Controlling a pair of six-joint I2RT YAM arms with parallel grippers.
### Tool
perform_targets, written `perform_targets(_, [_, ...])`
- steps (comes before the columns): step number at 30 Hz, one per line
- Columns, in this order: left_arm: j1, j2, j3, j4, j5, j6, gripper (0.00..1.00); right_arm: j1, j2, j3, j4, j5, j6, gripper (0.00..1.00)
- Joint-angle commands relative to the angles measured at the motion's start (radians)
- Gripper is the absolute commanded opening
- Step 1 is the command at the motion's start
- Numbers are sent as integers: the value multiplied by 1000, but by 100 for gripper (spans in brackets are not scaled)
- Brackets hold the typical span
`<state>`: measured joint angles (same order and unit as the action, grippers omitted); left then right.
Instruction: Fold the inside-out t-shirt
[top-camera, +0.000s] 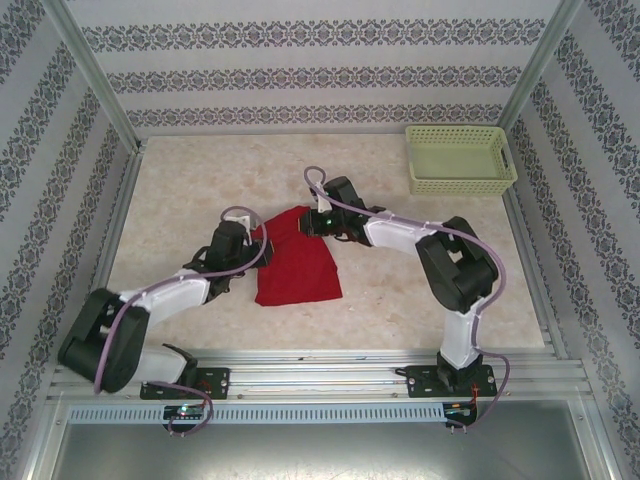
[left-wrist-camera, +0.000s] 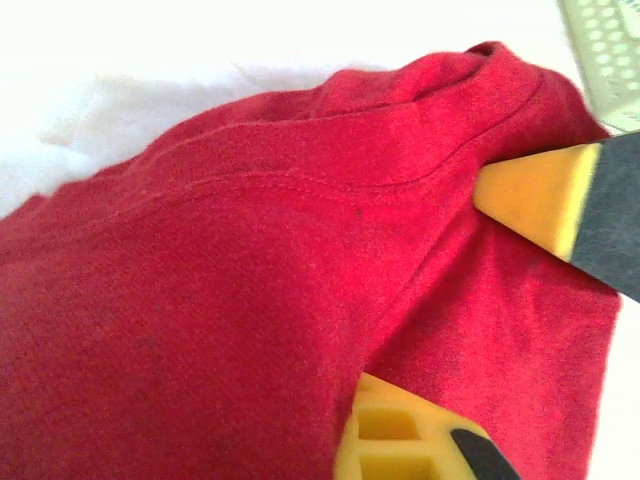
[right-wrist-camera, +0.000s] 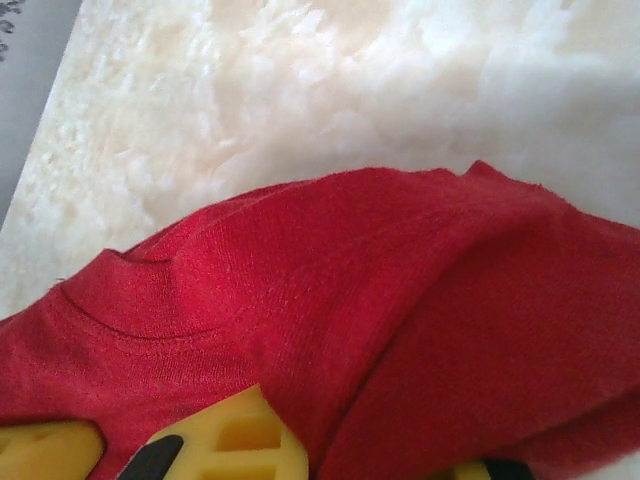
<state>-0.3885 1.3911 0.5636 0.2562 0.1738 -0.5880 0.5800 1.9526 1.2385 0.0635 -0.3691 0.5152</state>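
- Between the two arms, mid-table, the t-shirt (top-camera: 297, 265) lies as a narrow red bundle, its long axis running from the far side toward the arm bases.
- We see the left gripper (top-camera: 252, 243) at the far-left edge, its pads (left-wrist-camera: 530, 195) nipping a fold of cloth beside a stitched seam.
- We see the right gripper (top-camera: 310, 222) at the far-right corner, likewise clamped on cloth.
- Both holds sit at the same far end, so neither arm is nearer; we judge the next move draws that edge along the long axis toward the near hem.
- We note the basket (top-camera: 460, 158) well apart, far right.
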Motion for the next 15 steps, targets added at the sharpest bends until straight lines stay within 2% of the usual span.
perform_targets(1, [44, 89, 46, 39, -37, 62, 16, -33, 51, 73, -8, 65, -43, 0])
perform_targets(3, [75, 136, 75, 41, -8, 60, 26, -44, 78, 105, -23, 70, -42, 2])
perform_targets(4, [95, 153, 91, 38, 15, 53, 30, -51, 89, 123, -36, 70, -41, 6])
perform_targets(6, [131, 168, 111, 38, 83, 40, 39, -66, 90, 147, -67, 61, -36, 18])
perform_targets(8, [153, 155, 123, 26, 136, 29, 48, -76, 64, 146, -99, 66, -36, 39])
perform_targets(10, [160, 128, 131, -5, 151, 30, 59, -87, 31, 138, -129, 72, -38, 54])
perform_targets(12, [170, 111, 141, -51, 134, 23, 68, -99, 10, 143, -178, 74, -39, 62])
perform_targets(15, [206, 138, 178, -88, 145, -4, 75, -124, 6, 164, -244, 109, -8, 74])
